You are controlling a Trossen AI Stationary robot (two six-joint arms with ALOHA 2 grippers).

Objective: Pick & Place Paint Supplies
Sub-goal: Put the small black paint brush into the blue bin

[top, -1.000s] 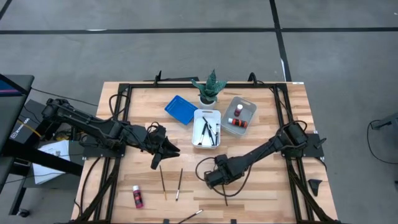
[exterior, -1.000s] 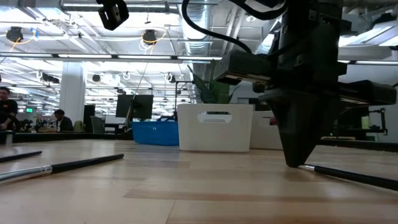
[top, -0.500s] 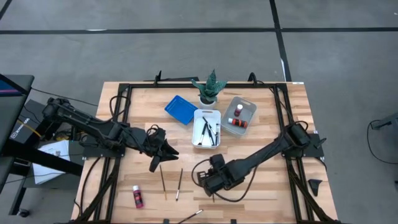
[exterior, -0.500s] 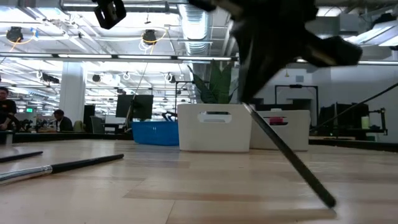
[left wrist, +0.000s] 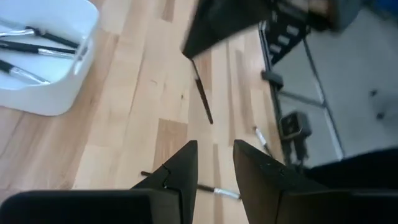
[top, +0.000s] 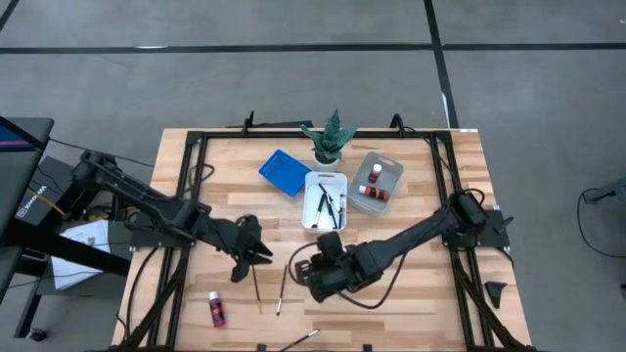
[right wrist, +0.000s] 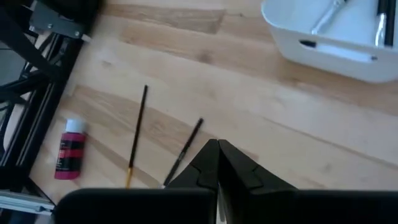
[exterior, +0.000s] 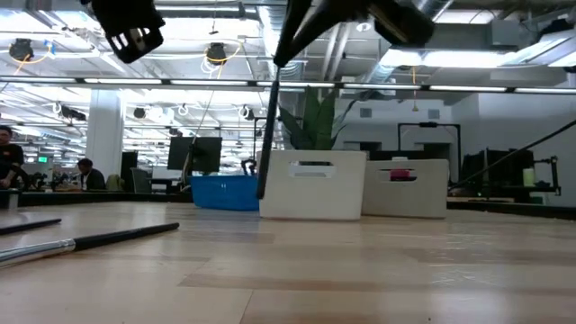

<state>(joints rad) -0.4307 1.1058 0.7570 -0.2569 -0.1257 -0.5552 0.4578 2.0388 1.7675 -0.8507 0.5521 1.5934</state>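
One paintbrush (exterior: 267, 135) hangs pinched in the right gripper (top: 313, 277), clear of the table, probably for the carry to the white tray (top: 311, 182).
High view: the right arm reaches in low across the boards, its gripper just short of the white tray, which already holds brushes; the left gripper (top: 256, 257) hovers over two loose paintbrushes (top: 257, 289), likely moving in to take the right gripper's brush, with a red bottle (top: 216, 309) nearby. Low view: the lifted brush dangles almost upright by its top end, tip well off the wood. Left wrist view: the left fingers stand partly apart with nothing between them, pointed down at the table. Right wrist view: the right fingers are pressed together, tilted down over the loose brushes and bottle.
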